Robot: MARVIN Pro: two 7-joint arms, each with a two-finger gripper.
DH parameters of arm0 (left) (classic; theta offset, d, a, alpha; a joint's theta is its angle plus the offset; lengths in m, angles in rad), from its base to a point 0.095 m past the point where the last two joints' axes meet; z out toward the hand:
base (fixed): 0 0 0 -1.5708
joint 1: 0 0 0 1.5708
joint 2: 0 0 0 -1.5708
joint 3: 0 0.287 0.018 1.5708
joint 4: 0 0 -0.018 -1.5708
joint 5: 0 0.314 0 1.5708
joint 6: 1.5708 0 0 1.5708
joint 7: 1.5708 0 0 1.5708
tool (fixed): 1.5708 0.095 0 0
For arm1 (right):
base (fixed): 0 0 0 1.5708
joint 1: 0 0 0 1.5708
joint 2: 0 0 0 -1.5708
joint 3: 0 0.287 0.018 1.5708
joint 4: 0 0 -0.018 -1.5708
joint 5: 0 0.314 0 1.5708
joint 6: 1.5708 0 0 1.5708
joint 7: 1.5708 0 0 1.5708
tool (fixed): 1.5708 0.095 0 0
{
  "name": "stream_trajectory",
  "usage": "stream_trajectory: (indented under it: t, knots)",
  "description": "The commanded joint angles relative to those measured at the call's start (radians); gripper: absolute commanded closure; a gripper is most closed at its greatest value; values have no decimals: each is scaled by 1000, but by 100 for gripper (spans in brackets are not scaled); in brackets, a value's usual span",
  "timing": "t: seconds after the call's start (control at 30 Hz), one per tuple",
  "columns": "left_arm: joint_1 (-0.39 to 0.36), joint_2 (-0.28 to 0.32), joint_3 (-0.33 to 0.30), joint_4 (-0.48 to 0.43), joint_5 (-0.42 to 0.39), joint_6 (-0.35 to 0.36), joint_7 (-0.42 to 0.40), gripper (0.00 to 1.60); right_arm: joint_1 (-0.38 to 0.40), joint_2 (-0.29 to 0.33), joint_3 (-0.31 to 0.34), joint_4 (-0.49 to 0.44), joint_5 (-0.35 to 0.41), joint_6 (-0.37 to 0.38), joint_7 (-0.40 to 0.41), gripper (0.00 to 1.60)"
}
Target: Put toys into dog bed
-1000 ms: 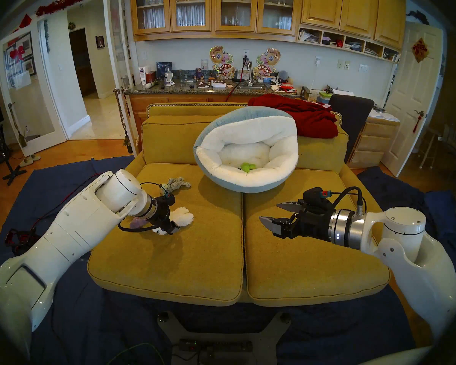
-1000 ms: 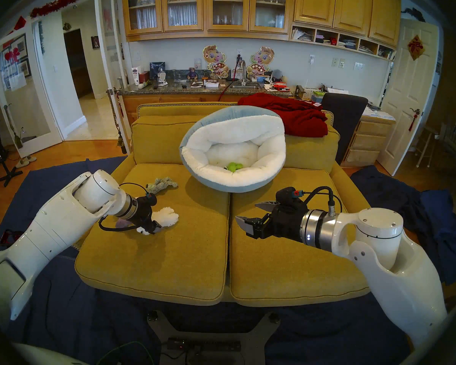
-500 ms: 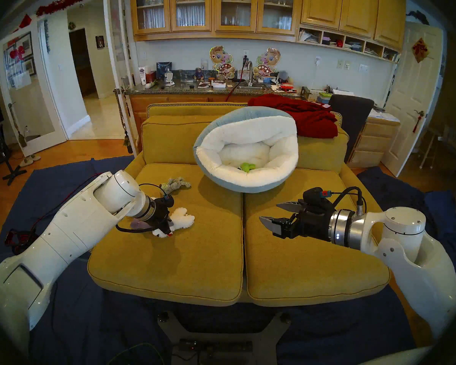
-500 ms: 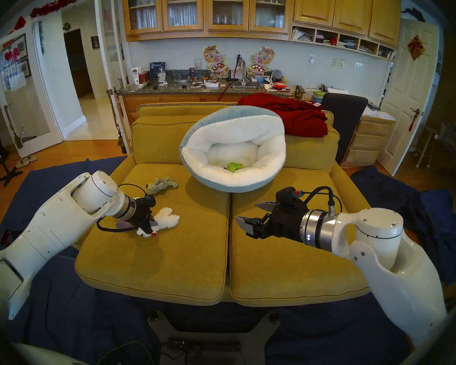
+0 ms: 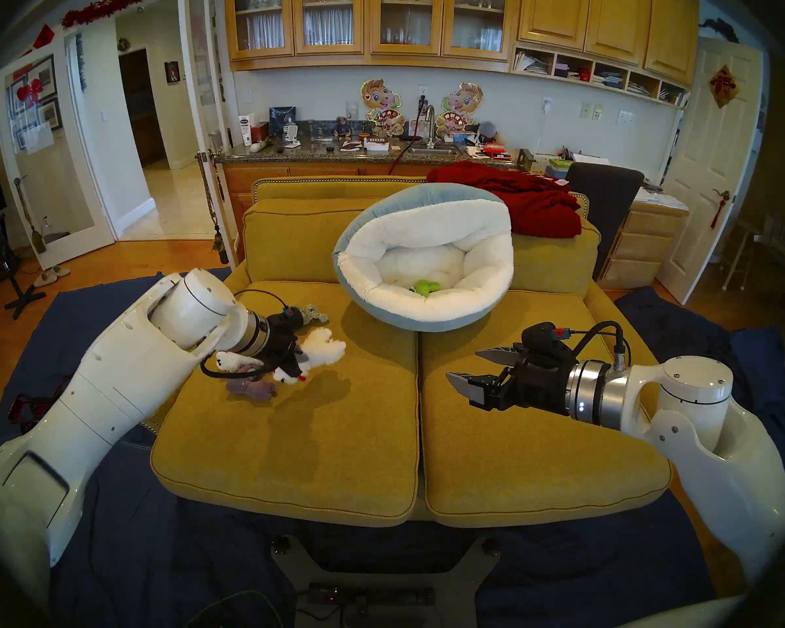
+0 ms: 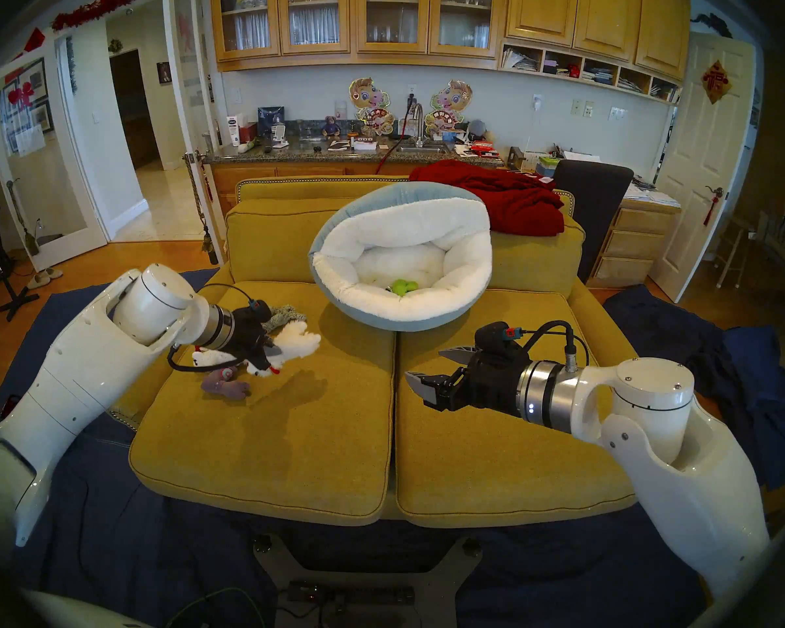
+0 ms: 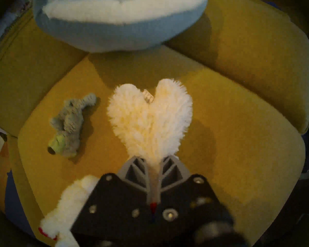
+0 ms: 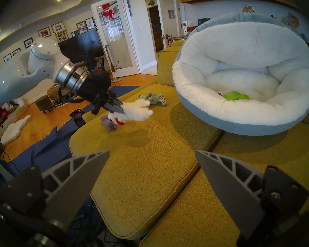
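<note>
Cushions [image 5: 291, 455] of a mustard sofa fill the near ground. Over the right one hangs the right gripper [image 5: 474, 366], jaws spread wide, nothing between them. To the left, the left gripper [image 7: 153, 162] has its jaws pressed together on a white lamb [image 5: 322, 348], pinching it at the middle and holding it clear of the seat; a red collar shows at its neck. Under it on the cushion lies a purple-grey plush [image 5: 252, 388]. Just beyond the left gripper lies a grey plush [image 7: 68, 127] on the same cushion. Farther back the dog bed [image 5: 427, 316] leans tilted against the backrest, a green cactus [image 5: 427, 287] in its white hollow. Behind it, a red blanket [image 5: 531, 201] drapes the sofa back.
</note>
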Motion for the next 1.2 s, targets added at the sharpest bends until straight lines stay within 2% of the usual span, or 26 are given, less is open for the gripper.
stream_trajectory:
  t: [0.0, 0.1, 0.23, 0.37, 0.5, 0.73, 0.77, 0.8, 0.9, 0.93, 1.17]
  knots:
    - [-97, -76, -84, -20, -12, -3, 15, 160, 16, -1, 10, -15, 0, -8, -1, 0]
    - [-136, -111, -82, -8, -8, -3, 23, 160, 16, -1, 10, -15, 1, -8, -1, 0]
    - [-153, -166, -98, 2, 5, -7, 41, 160, 16, 0, 10, -15, 1, -8, 0, 0]
    - [-193, -231, -85, 33, 25, -11, 62, 160, 16, 0, 10, -15, 1, -8, 0, 0]
    - [-205, -258, -79, 43, 33, -15, 73, 160, 15, 0, 10, -14, 1, -7, 0, 0]
    - [-254, -347, -66, 105, 69, -22, 95, 160, 15, 1, 9, -13, 1, -7, 0, 0]
    - [-280, -365, -58, 129, 75, -17, 95, 160, 15, 1, 9, -13, 2, -7, 0, 0]
    - [-248, -353, -71, 103, 75, -29, 103, 160, 15, 1, 9, -13, 2, -7, 0, 0]
    - [-314, -401, -56, 163, 92, -19, 107, 160, 15, 1, 8, -12, 2, -7, 0, 0]
    - [-294, -415, -73, 156, 99, -25, 116, 160, 14, 2, 8, -12, 2, -7, 0, 0]
    - [-329, -487, -72, 220, 125, -28, 139, 160, 14, 2, 7, -10, 2, -6, 0, 0]
